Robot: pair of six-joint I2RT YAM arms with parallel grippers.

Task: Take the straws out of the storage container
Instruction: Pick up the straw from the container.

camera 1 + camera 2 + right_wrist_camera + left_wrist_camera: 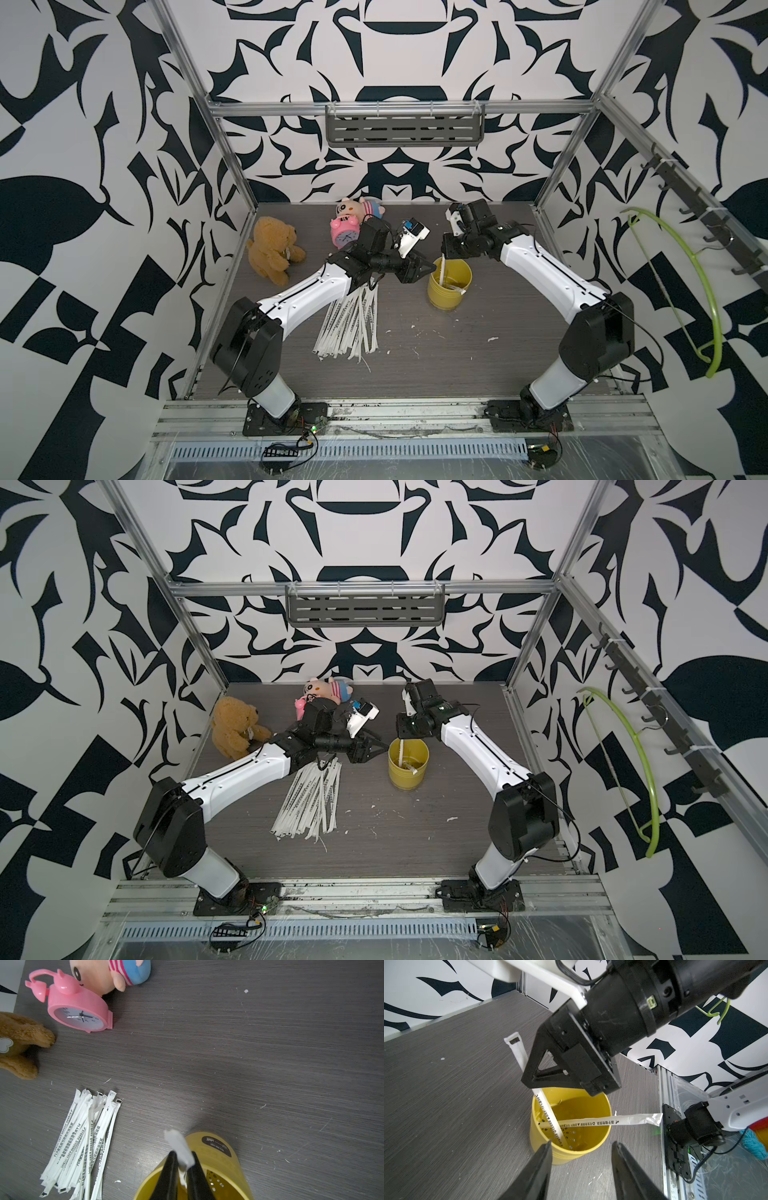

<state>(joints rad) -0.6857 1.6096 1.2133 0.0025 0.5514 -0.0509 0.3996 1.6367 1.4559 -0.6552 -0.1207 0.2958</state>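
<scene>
In both top views the yellow cup (pixel 439 298) is seen upright, mouth up, right of the middle of the table (pixel 498 365). A teddy bear (pixel 272 249) is set by the left edge, and a pink alarm clock (pixel 345 236) and a plush doll (pixel 358 208) by the back edge. Most straws (pixel 353 328) are laid flat left of the cup, fanned, their long axis running back to front, and partly hidden under the left arm. The left gripper (pixel 429 272) is held beside the rim.

In the left wrist view its jaws are spread wide and nothing is held. The right gripper (pixel 532 1084) is clamped on an upright straw (pixel 548 1113) whose lower end is sunk in the cup. A second straw (pixel 612 1122) is leaned over the rim.

In the right wrist view the pinch is confirmed. "PLA" is read on the wrappers, while the cup's dark label (pixel 216 1146) is too blurred.
</scene>
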